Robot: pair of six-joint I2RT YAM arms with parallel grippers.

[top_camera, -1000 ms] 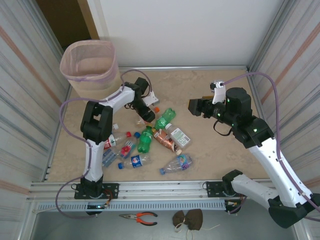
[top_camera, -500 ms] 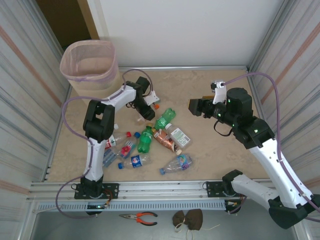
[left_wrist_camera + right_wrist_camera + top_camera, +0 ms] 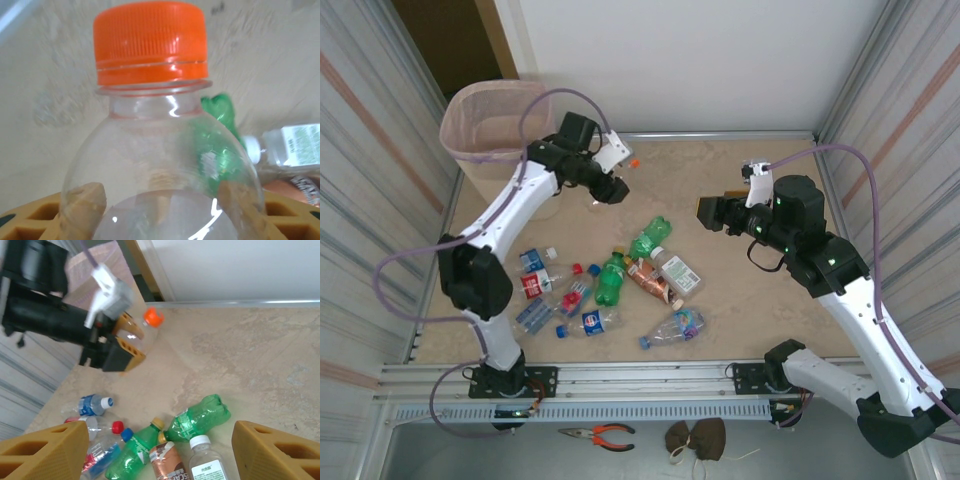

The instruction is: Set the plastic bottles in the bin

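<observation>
L tool [image 3: 131, 336] is gripping orange-cap bottle [image 3: 160, 125] on its slick rounded body, prob risking a slip short of bin [image 3: 495, 158]. R tool [image 3: 712, 213] is gaping, empty.

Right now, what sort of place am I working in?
Likely a robot test cell, not a home: ribbed panel walls enclose a beige tabletop, an aluminium rail fronts it, and pliers lie below.
</observation>
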